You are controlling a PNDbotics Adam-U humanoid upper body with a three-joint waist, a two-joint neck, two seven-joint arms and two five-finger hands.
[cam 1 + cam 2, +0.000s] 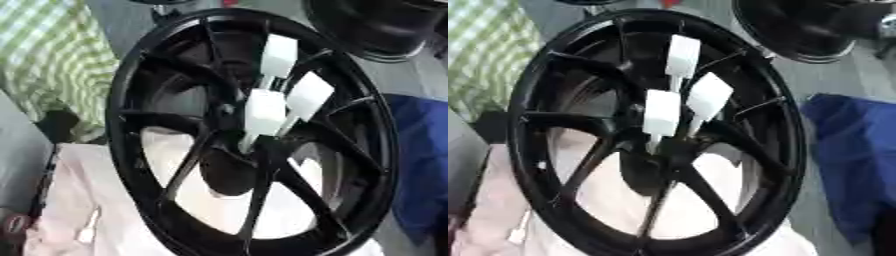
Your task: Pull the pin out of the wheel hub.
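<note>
A large black spoked wheel [122, 125] stands tilted and fills most of both views. Its hub [255, 150] sits near the middle. Three white pins with chunky, cube-like heads stick out of the hub area towards me: one high [280, 55], one on the right [308, 97], and one lower left [265, 112] whose thin shaft runs down into the hub. Neither of my hands shows in either view.
Behind the wheel lies pale pinkish cloth [79, 200]. Green-and-white checked fabric [44, 50] is at the upper left. Something blue [850, 160] lies to the right. Another black round wheel-like object [798, 25] sits at the top right.
</note>
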